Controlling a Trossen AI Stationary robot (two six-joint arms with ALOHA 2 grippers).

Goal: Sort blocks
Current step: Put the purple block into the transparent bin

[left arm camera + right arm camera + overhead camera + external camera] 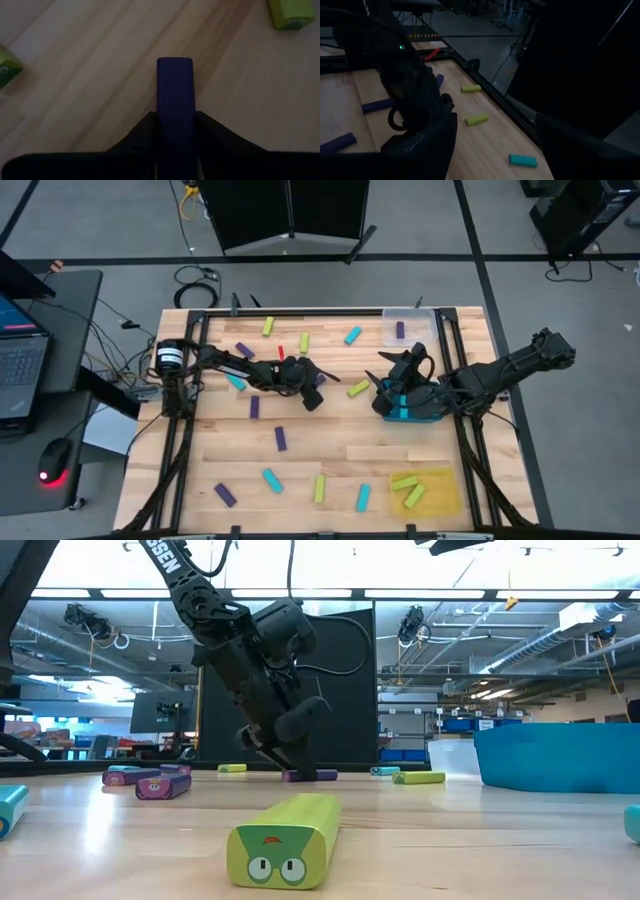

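Purple, cyan and yellow-green blocks lie scattered flat on the wooden table (330, 450). My left gripper (313, 396) reaches from the table's left to its middle and is shut on a dark purple block (175, 85). In the low view that block (312, 776) lies on the table under the gripper (298, 768). My right gripper (392, 372) hangs raised over the teal tray (405, 412) at the right. Its fingers stand wide open with nothing between them. My left gripper pinches the purple block's two long sides (175, 127) between its two fingers (142, 135), at the end nearer the gripper. The fingers slant down from the table's left and run along the block. The block's far end juts out ahead and its underside lies on the table.
A clear tray (420, 315) at the far right holds one purple block. A yellow tray (445, 492) at the near right holds two yellow-green blocks. A yellow-green block (285, 840) lies close to the near edge. A laptop (20, 360) and a mouse sit on a side table at the left.
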